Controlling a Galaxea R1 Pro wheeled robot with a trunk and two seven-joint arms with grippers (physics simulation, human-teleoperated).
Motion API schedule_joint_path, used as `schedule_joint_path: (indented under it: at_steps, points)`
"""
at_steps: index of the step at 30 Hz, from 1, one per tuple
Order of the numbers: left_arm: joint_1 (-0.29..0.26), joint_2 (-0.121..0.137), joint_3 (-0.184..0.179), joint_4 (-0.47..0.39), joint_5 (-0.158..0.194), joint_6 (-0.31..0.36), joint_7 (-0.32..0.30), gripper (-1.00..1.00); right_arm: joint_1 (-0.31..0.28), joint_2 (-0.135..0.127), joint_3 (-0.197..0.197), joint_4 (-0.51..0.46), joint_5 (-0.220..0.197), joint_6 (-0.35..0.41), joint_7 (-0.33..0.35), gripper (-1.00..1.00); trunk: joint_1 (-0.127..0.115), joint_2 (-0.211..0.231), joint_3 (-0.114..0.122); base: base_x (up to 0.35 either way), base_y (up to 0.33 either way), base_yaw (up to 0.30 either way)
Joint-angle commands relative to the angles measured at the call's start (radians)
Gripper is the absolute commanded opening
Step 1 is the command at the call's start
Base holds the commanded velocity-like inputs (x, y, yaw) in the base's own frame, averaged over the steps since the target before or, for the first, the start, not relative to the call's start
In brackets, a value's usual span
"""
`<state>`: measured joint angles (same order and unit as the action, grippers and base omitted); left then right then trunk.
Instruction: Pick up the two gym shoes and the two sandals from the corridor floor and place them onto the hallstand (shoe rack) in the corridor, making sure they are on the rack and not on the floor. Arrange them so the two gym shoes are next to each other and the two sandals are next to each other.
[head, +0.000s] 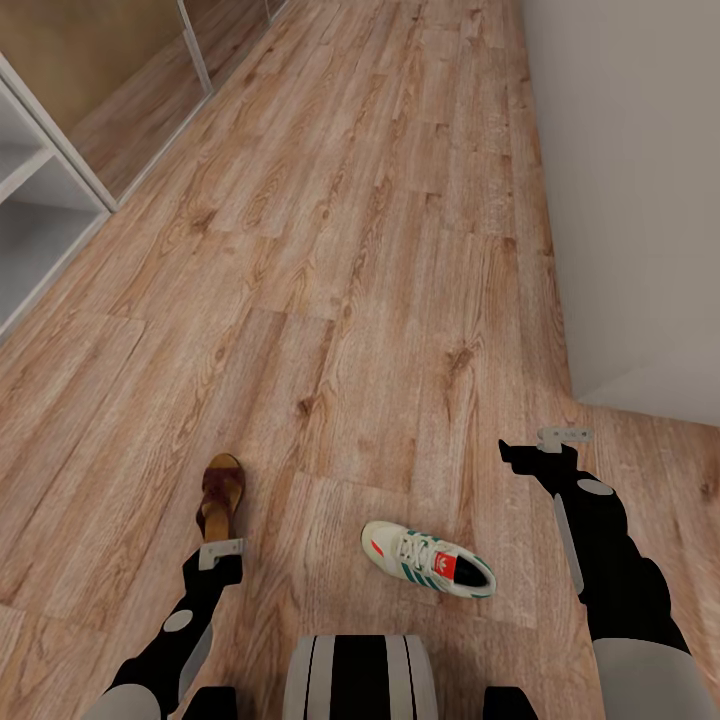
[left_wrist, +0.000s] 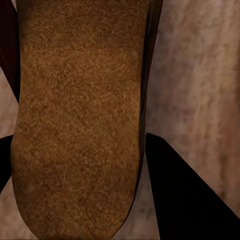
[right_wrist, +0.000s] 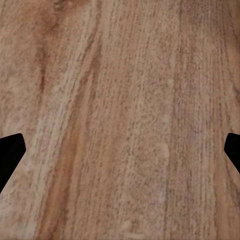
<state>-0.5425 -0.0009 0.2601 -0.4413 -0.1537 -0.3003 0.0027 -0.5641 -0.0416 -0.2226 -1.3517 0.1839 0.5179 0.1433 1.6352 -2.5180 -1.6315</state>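
One dark brown sandal (head: 221, 493) with a tan footbed lies on the corridor floor (head: 360, 280), near left. My left gripper (head: 222, 560) sits at its heel end. In the left wrist view the footbed (left_wrist: 80, 120) lies between the black fingers (left_wrist: 185, 200), one pressed against its edge. One cream gym shoe (head: 428, 561) with green stripes and a red tongue label stands on its sole near the middle. My right gripper (head: 515, 452) hovers open to the right of it, with bare planks (right_wrist: 120, 120) between its fingers (right_wrist: 9, 155). The other shoe and sandal are out of view.
A white unit with open shelves (head: 30, 200) stands at the left edge; I cannot tell whether it is the hallstand. Beyond it runs a glass-fronted panel (head: 120, 90). A pale wall (head: 640, 200) with a corner closes off the right side.
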Motion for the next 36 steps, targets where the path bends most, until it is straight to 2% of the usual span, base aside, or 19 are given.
schedule_joint_path:
  at_steps: [1,18,36]
  points:
    - [-0.001,-0.001,0.005,0.001,-0.015,-0.003,0.002,-1.0,0.0,0.0,-0.001,-0.001,0.011,0.004,0.009,1.0,0.0,0.0,0.0,0.0,0.0,0.0]
    - [0.002,-0.001,0.002,-0.015,-0.015,-0.004,0.0,-1.0,0.0,0.0,-0.002,-0.001,0.011,0.005,0.008,1.0,0.0,0.0,0.0,0.0,0.0,0.0]
    - [0.004,-0.001,0.002,-0.03,-0.015,-0.003,-0.006,-1.0,0.0,0.0,-0.001,-0.007,0.009,0.005,0.009,1.0,-0.008,0.004,0.069,0.0,0.0,0.0]
